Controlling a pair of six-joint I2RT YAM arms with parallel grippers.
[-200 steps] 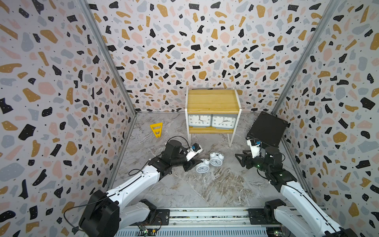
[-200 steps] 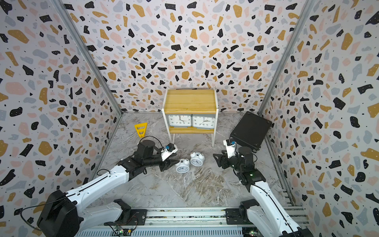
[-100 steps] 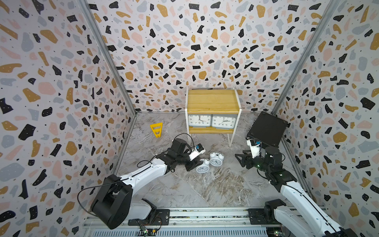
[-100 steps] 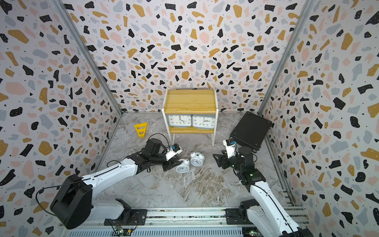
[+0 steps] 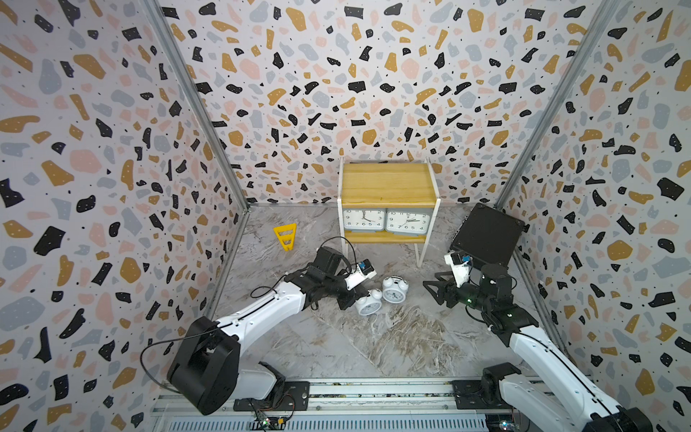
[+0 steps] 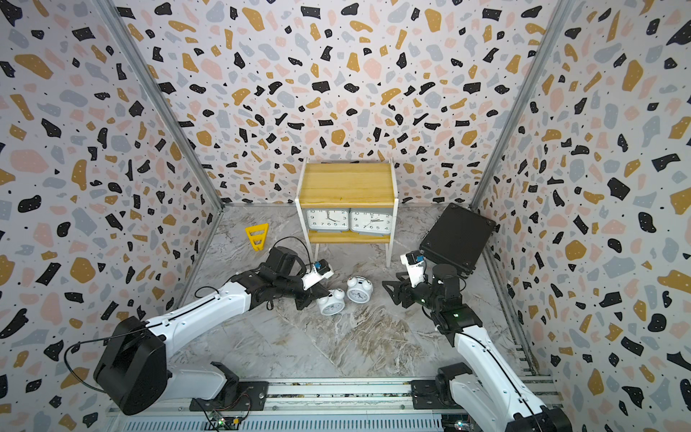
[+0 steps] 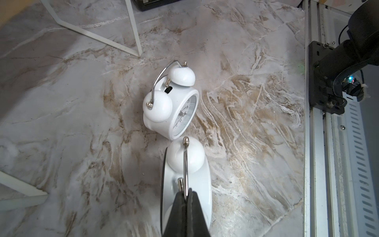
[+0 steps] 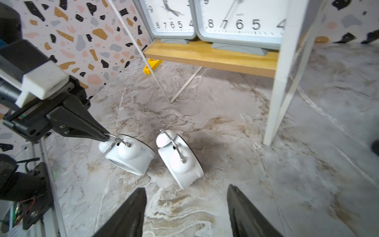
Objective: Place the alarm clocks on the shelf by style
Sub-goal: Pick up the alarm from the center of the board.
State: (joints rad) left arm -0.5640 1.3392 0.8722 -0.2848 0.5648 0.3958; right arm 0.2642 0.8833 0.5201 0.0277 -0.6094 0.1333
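Alarm clocks (image 6: 331,303): grey rectangular pair (image 5: 364,220) on the shelf's (image 5: 387,183) lower board (image 5: 385,236), white twin-bell pair (image 5: 395,290) on the bench (image 5: 374,344), left claw (image 7: 186,198) pinching one's wire handle (image 7: 186,164), right claw (image 8: 185,187) spread, idle; next, likely a lift to the top board (image 6: 347,183).

We see two arms, the left arm (image 5: 261,310) and the right arm (image 5: 538,348), each with white shells and black joints. A thin black cable (image 5: 141,361) loops beside the left one's bulky black shoulder joint (image 5: 203,368). The left end effector (image 7: 187,194) and right end effector (image 8: 185,189) have tapered black fingers. A white camera block (image 5: 357,278) has a blue connector.
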